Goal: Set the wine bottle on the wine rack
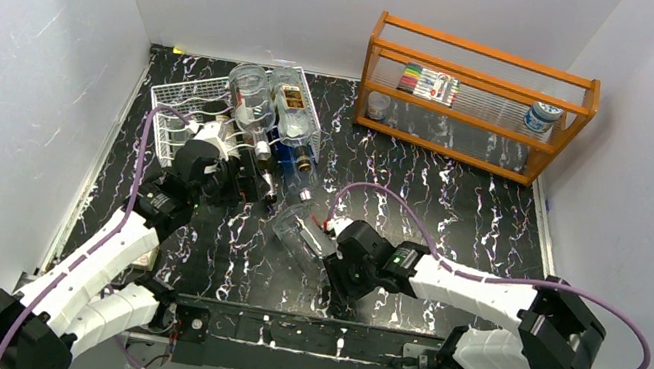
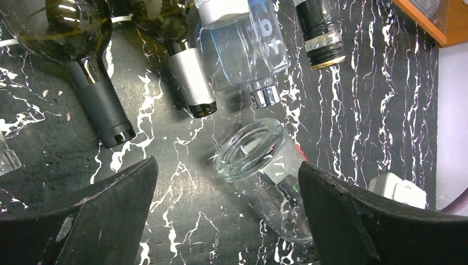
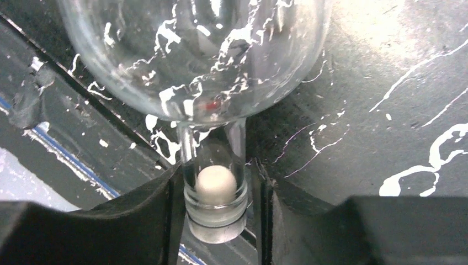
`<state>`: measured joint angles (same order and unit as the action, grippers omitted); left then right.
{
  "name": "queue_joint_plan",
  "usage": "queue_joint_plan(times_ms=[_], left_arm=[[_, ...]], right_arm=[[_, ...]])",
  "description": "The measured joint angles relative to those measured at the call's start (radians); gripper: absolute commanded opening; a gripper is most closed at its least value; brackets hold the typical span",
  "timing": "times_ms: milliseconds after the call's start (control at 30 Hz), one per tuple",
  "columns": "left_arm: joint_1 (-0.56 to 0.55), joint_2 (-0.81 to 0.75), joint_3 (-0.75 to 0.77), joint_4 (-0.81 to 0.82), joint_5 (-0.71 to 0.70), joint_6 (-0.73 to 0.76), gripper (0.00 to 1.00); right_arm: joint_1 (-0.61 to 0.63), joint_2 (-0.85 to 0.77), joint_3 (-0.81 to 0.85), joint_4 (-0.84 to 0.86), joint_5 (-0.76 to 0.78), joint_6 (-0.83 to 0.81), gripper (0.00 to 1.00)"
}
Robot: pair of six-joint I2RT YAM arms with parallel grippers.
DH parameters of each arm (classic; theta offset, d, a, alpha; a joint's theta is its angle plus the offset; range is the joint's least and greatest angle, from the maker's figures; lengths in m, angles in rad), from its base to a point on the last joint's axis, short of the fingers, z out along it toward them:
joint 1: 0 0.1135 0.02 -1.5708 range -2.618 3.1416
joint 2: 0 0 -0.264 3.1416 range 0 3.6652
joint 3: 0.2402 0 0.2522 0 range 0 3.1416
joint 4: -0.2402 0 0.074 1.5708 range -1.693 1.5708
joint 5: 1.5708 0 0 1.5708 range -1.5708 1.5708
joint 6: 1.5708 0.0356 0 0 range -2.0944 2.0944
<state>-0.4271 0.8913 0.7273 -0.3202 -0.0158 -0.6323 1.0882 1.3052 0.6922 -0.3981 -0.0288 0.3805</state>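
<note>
Around the thin neck of the clear glass wine bottle (image 3: 214,165) is my right gripper (image 3: 215,185), about half open and opening. The bottle is slanted low over the black table with white streaks (image 1: 459,218), and I cannot tell if it touches. Its round bottom points at the rack, but it is not on it. A little farther, my left gripper (image 2: 226,167) is wide open and holds nothing. Behind it is the white wire wine rack (image 1: 175,112), with other bottles (image 1: 251,102) lying on it. Far back stands the orange wooden shelf (image 1: 479,74).
</note>
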Motion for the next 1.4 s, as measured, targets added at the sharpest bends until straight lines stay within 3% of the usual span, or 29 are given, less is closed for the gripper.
queue_joint_plan(times_ms=[233, 633, 867, 933, 1033, 1200, 1233, 1400], left_arm=[[0.0, -0.009, 0.0, -0.01, -0.007, 0.011, 0.98], [0.0, -0.016, 0.001, -0.03, -0.022, 0.027, 0.98], [0.0, -0.018, 0.001, -0.048, -0.031, 0.035, 0.98], [0.0, -0.018, 0.001, -0.047, -0.032, 0.037, 0.98], [0.0, -0.018, 0.001, -0.049, -0.033, 0.039, 0.98], [0.0, -0.018, 0.002, -0.053, -0.037, 0.042, 0.98], [0.0, -0.018, 0.002, -0.055, -0.038, 0.044, 0.98], [0.0, -0.018, 0.002, -0.055, -0.044, 0.046, 0.98]], right_arm=[[0.0, 0.037, 0.006, 0.026, 0.049, 0.0, 0.66], [0.008, 0.133, 0.031, 0.141, 0.139, -0.01, 0.66], [0.019, 0.118, -0.039, 0.303, 0.21, -0.005, 0.64], [0.019, 0.112, -0.058, 0.343, 0.219, -0.003, 0.6], [0.024, 0.105, -0.079, 0.381, 0.224, -0.004, 0.44], [0.029, 0.095, -0.103, 0.418, 0.232, -0.011, 0.04], [0.03, 0.09, -0.108, 0.424, 0.233, -0.01, 0.0], [0.027, 0.045, -0.148, 0.425, 0.268, -0.011, 0.0]])
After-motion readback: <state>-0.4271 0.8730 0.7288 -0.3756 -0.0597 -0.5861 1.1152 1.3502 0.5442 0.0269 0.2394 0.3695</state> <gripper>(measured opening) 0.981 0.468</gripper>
